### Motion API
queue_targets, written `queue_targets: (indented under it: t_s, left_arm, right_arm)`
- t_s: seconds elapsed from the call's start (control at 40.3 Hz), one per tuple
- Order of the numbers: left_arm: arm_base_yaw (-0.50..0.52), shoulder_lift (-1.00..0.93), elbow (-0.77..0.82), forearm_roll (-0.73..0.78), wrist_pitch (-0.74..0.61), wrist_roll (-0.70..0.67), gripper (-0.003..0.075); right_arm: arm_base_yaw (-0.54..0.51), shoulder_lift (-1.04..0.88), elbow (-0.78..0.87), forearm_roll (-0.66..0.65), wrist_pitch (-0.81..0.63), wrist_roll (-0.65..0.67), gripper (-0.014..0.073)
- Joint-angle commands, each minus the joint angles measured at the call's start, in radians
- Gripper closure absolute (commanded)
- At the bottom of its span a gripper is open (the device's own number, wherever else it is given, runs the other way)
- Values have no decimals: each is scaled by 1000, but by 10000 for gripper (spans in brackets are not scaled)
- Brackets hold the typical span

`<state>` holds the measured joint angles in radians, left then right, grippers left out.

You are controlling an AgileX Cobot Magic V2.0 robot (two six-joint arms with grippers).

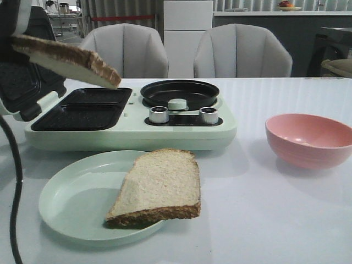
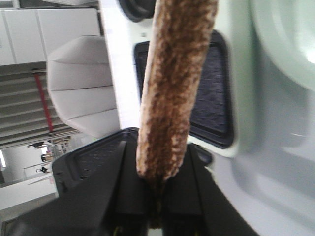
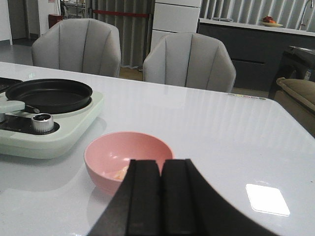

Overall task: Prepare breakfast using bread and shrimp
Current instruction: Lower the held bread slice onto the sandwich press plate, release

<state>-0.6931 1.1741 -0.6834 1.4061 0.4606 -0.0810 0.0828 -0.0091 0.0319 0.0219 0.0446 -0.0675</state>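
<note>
One bread slice (image 1: 66, 59) aloft, another (image 1: 159, 186) plated.

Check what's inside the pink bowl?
Pink bowl: the right wrist view shows a pale beige piece on its floor, probably the shrimp. The shut right gripper covers the near part, so the rest can't be seen.

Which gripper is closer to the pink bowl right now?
Right. The right gripper, shut and empty, sits just short of the pink bowl. The left gripper holds a bread slice over the sandwich maker, far across the table.
</note>
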Motion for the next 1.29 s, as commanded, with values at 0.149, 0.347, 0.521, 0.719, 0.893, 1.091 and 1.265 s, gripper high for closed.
queue_targets:
  t_s: [0.149, 0.347, 0.521, 0.719, 0.893, 1.091, 1.265]
  left_arm:
    - [195, 156, -219, 82, -206, -14, 687]
    - [316, 370, -449, 105, -259, -14, 687]
    - [377, 579, -623, 105, -255, -14, 687]
    - [418, 726, -685, 105, -251, -14, 687]
    - [430, 782, -685, 105, -255, -14, 687]
    - [434, 797, -685, 86, -292, -33, 605]
    - [444, 799, -685, 86, -328, -121, 476]
  right_arm:
    - [0, -20, -6, -5, -87, -3, 627]
    - [0, -20, -6, -5, -87, -3, 627]
    - [0, -20, -6, -5, -87, -3, 627]
    - [0, -20, -6, -5, -87, -3, 627]
    - [0, -20, -6, -5, -87, -3, 627]
    - [0, -20, -6, -5, -87, -3, 627]
    - [0, -20, -6, -5, -87, -3, 627]
